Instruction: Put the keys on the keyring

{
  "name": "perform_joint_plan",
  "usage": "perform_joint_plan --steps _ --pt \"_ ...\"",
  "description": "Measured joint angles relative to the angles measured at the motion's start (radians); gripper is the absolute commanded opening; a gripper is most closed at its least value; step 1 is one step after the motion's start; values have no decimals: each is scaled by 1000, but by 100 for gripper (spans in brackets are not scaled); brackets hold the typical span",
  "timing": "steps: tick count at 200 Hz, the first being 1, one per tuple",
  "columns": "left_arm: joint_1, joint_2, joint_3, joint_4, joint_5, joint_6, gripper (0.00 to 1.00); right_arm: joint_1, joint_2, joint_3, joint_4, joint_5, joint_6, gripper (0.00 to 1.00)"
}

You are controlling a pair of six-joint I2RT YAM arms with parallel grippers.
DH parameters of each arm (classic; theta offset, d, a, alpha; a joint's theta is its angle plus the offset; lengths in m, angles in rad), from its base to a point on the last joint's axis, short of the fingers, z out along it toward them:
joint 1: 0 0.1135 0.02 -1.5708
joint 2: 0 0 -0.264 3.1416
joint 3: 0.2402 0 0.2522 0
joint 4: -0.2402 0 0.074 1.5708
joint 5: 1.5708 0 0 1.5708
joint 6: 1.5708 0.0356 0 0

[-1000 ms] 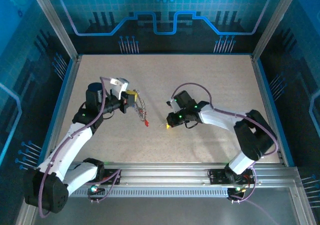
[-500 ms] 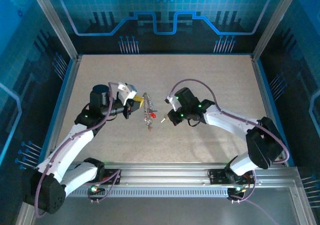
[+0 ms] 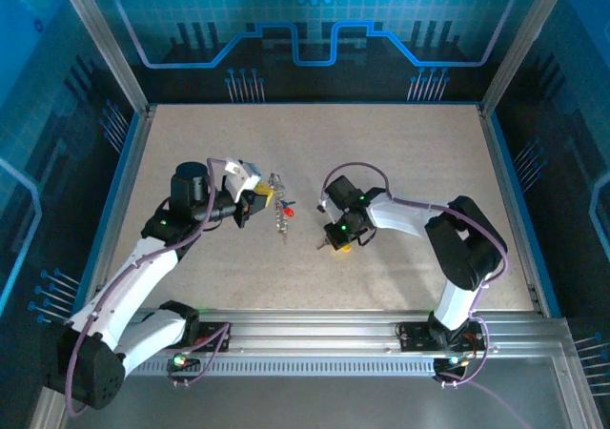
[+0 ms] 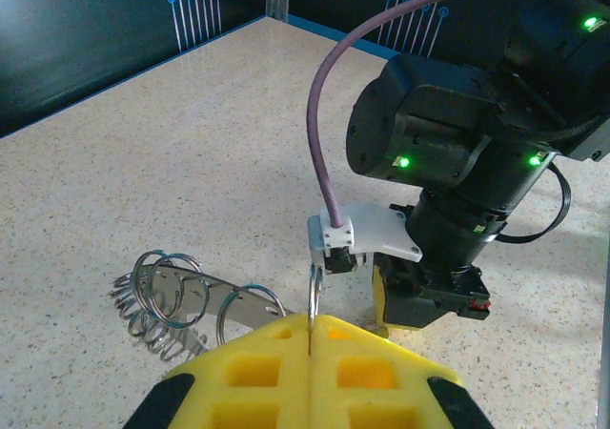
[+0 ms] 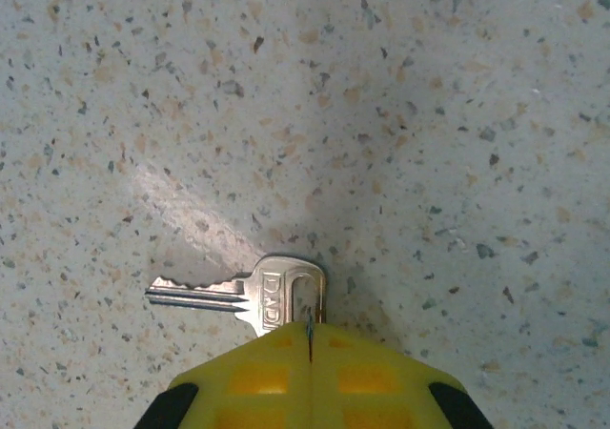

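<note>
While the yellow fingers of the right gripper are pressed fully together on the head of a silver key, its blade points left over the speckled table. The left gripper is likewise clamped tight, pinching one thin upright loop of the keyring, whose other coils trail off to the left of its tips. Seen from above, a red-headed key sits at the keyring, between the two grippers near the table's middle.
</note>
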Motion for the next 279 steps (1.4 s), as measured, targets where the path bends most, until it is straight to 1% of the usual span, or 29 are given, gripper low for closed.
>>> perform_joint_plan --steps 26,59,91,103,116,165,184,202,215,235,279 --pt "0 -6 0 -9 0 1 0 -5 7 13 1 -18 -1 10" --pt "0 -14 0 -11 0 4 0 -20 7 23 1 -36 -6 15" --pt "0 -14 0 -14 0 4 0 -32 7 23 2 -66 -15 14" --pt "0 -14 0 -14 0 4 0 -32 7 23 3 -76 -18 11" --pt "0 -13 0 -14 0 4 0 -32 7 23 5 -84 -18 11" --pt "0 -13 0 -14 0 4 0 -32 14 23 8 -87 -21 17" --pt "0 -13 0 -14 0 4 0 -32 25 23 8 -87 -20 17" --pt "0 -13 0 -14 0 3 0 -32 26 23 10 -87 -21 15" --pt "0 -13 0 -14 0 3 0 -32 26 23 13 -87 -21 12" --pt "0 -13 0 -14 0 3 0 -32 26 18 24 -87 -19 0" --pt "0 -13 0 -15 -1 5 0 -32 -12 -24 58 -102 -26 0"
